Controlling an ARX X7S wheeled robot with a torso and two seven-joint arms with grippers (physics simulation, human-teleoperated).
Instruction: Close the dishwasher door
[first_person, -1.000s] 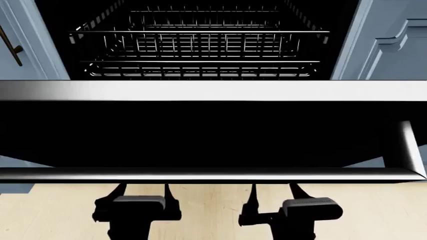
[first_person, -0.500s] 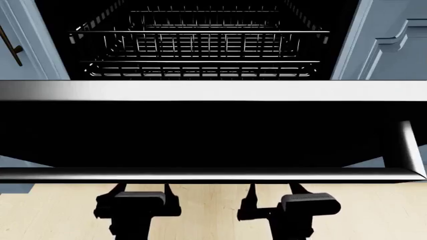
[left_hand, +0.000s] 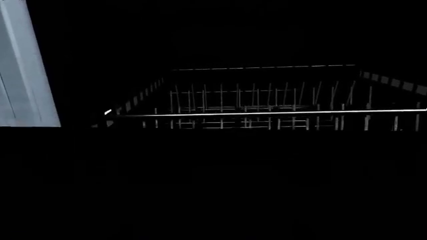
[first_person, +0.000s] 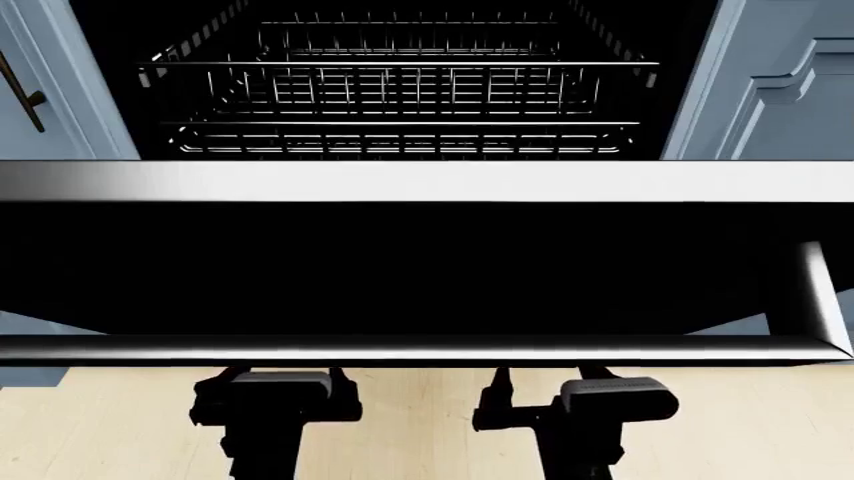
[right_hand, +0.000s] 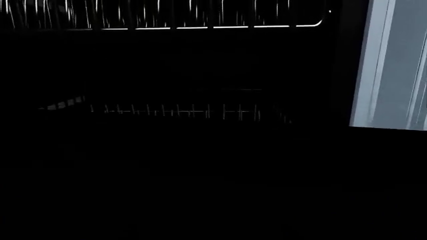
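Observation:
The dishwasher door (first_person: 400, 270) hangs open, a wide glossy black panel lying nearly flat across the head view. A silver strip (first_person: 400, 182) runs along its far edge and its silver bar handle (first_person: 400, 348) along the near edge. Behind it the wire racks (first_person: 400, 90) show inside the appliance. My left gripper (first_person: 283, 372) and right gripper (first_person: 545, 374) sit side by side just below the handle. Their fingers are spread apart and the tips are hidden under the door's near edge. Both wrist views are almost black, showing only rack wires (left_hand: 267, 112) (right_hand: 187, 111) and a sliver of cabinet.
Blue-grey cabinet doors flank the appliance, one at the left (first_person: 27, 60) with a thin dark handle and one at the right (first_person: 787, 80). Pale wood floor (first_person: 107, 430) lies below the door. Slivers of cabinet (left_hand: 27, 75) (right_hand: 393, 65) show in the wrist views.
Both grippers have crept further in beneath the handle edge, so less of their fingers shows. The door has not moved.

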